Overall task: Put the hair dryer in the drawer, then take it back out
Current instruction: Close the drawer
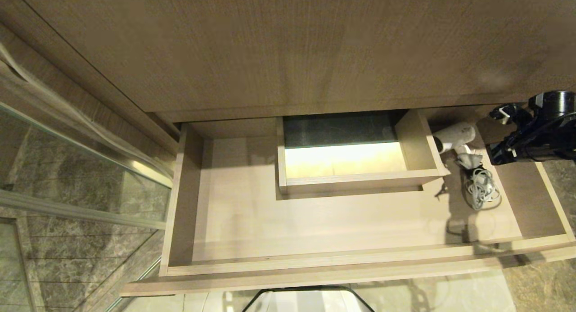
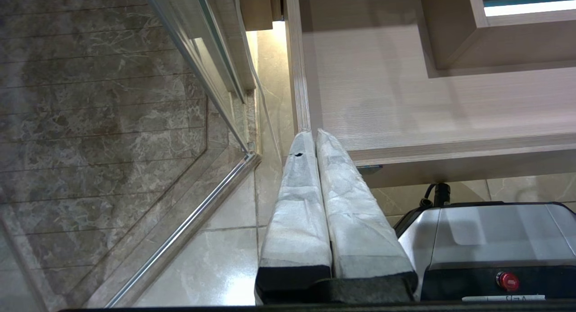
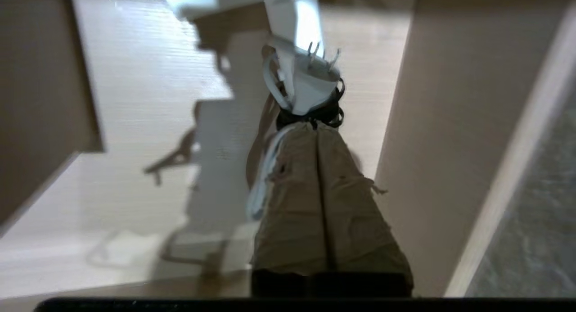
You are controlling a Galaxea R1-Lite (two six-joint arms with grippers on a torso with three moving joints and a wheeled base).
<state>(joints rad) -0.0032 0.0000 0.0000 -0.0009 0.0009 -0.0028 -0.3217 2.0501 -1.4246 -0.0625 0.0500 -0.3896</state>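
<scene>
One small white plastic hair dryer (image 1: 454, 137) lies inside the wide light-wood drawer (image 1: 252, 262), beside its boxed cut-out (image 1: 355, 179). Right gripper (image 3: 315, 123), closed, is empty above the dryer's cord bundle. Left gripper (image 2: 310, 138) closed, empty, outside the drawer.

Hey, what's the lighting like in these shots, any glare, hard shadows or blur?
Head view: a bright glowing patch inside the drawer's boxed cut-out, and dark shadows beside the hair dryer. Right wrist view: soft and blurred, with sharp shadows on the drawer floor. Left wrist view: crisp, with glare on the floor tiles.
</scene>
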